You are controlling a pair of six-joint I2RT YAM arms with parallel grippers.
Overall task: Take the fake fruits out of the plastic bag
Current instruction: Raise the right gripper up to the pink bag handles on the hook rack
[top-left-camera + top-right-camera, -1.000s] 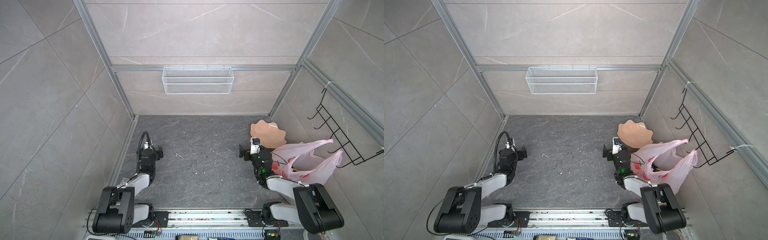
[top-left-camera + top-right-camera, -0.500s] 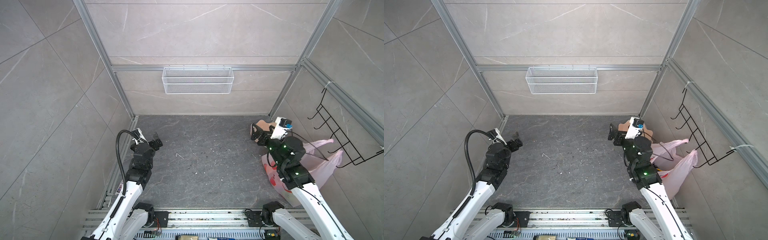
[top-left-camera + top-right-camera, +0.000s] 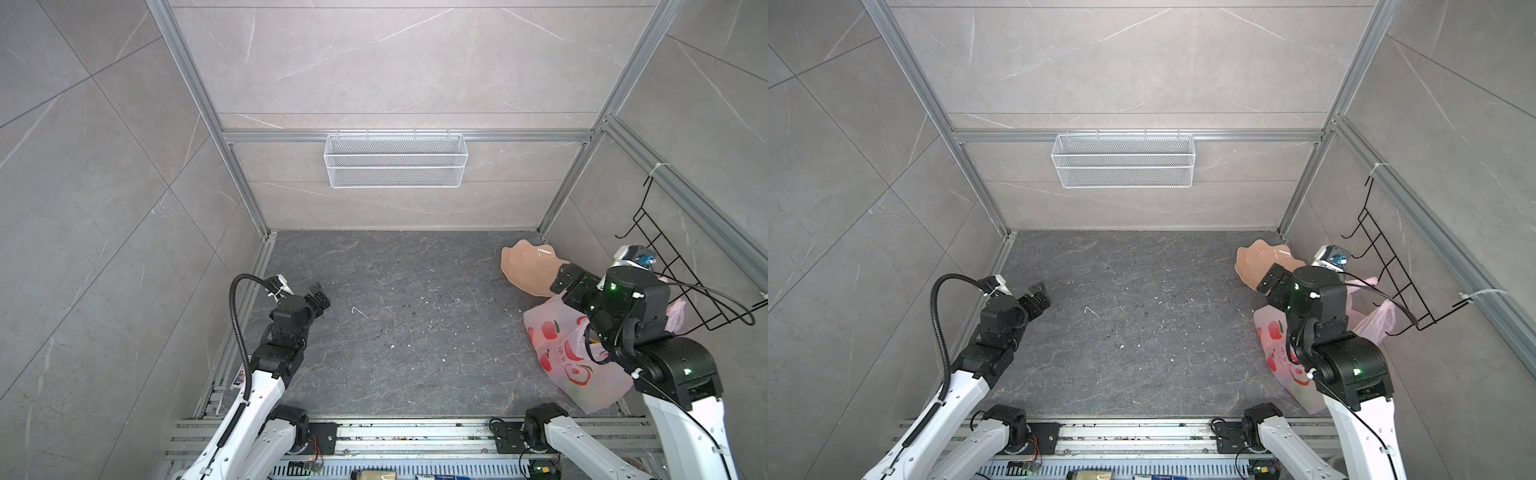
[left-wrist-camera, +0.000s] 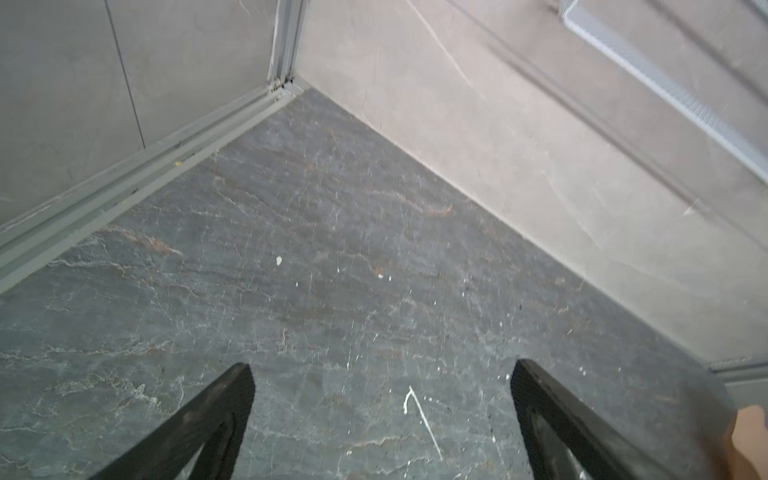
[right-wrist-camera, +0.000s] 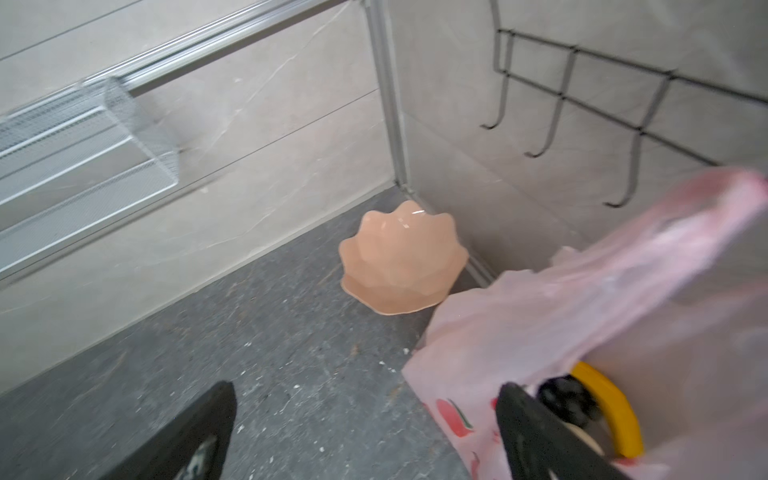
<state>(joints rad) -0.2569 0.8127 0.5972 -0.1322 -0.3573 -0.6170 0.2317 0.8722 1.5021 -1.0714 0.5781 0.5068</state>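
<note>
Right wrist view: the plastic bag (image 5: pixel 582 299), pale pink and translucent with red fruit prints, lies beside the side wall with its mouth gaping toward the camera. Inside the mouth a yellow banana (image 5: pixel 619 403) curves around a dark grape bunch (image 5: pixel 569 397), with a cream-beige lumpy fruit (image 5: pixel 590 442) just beside them. Every fruit seen is inside the bag; further fruits cannot be made out. The right gripper (image 5: pixel 365 388) is released, jaws spread wide with floor and the bag's near edge between them. One finger overlaps the bag's near edge in this view; contact cannot be confirmed. A peach-coloured scalloped plate (image 5: pixel 399 257) sits in the floor corner, just beside the bag.

In both top views the bag occupies the lower right of the frame on the dark stone floor (image 3: pixel 415 332), largely covered by the right arm (image 3: pixel 631 307). The plate lies just above it, right of centre. One bag handle (image 3: pixel 1377 318) reaches toward the lowest hook of a black wire hook rack (image 3: pixel 660 253) on the right wall; whether it hangs there cannot be told.

The left gripper (image 3: pixel 319 296) hovers left of centre, well apart from the bag. It is likewise released: the left wrist view shows both fingers wide apart over the floor, holding nothing. A white wire mesh basket (image 3: pixel 395 160) hangs on the back wall, upper centre.
</note>
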